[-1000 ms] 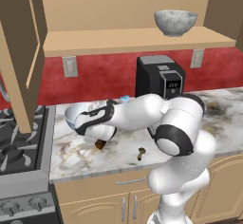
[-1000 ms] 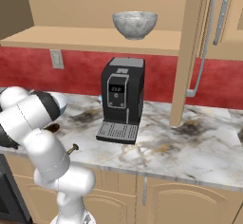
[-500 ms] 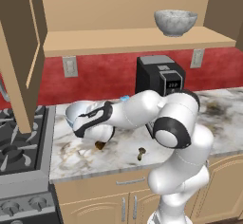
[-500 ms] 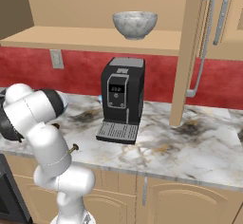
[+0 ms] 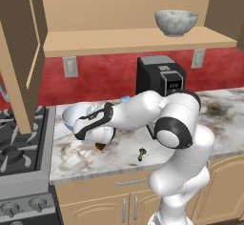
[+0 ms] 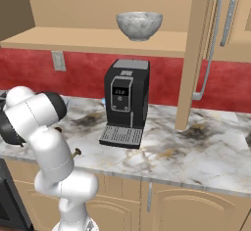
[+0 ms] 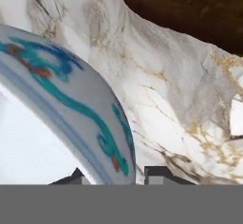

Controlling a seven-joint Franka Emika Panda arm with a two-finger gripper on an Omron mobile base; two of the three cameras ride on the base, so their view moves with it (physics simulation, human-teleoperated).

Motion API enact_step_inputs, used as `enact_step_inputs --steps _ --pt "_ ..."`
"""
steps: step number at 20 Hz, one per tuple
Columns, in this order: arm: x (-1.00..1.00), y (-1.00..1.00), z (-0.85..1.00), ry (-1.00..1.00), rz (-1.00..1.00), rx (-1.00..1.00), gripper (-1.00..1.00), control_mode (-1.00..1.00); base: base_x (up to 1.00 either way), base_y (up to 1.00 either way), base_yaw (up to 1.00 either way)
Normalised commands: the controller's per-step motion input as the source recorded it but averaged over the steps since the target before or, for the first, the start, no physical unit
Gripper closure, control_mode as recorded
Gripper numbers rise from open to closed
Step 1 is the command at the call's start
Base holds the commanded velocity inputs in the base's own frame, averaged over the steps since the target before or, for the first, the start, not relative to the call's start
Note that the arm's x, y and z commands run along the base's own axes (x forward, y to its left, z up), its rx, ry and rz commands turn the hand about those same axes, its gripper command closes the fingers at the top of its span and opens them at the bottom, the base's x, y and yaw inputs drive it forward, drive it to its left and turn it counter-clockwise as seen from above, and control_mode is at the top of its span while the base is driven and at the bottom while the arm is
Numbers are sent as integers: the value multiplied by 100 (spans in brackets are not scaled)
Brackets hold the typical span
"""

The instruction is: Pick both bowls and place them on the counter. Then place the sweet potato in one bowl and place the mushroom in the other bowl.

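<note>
Your claw (image 7: 116, 174) straddles the patterned bowl's (image 7: 71, 99) rim on the bench (image 5: 119, 155), near the stove-side edge; whether it pinches, you cannot tell. Sweet potato (image 5: 100, 146) and mushroom (image 5: 141, 154) lie just beside, toward the front edge. The grey bowl (image 5: 176, 23) sits on the shelf (image 5: 133, 40).

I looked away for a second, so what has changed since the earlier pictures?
The arm's elbow swung a little left. The pincer straddles the patterned bowl's rim on the counter; the jaws seem to be easing apart. The grey bowl, sweet potato and mushroom stayed put.

red wall (image 6: 83, 63), tan cabinets (image 6: 196, 200) (stove (image 5: 19, 148) left)
</note>
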Motion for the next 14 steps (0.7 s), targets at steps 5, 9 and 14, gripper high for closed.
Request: enact_step_inputs --steps 5,9,14 --pt "-2 0 20 -8 0 0 -100 -100 0 0 0" --pt "-17 0 20 -15 0 0 -100 -100 0 0 0" --pt "-24 -2 24 -19 0 0 -100 -100 0 0 0"
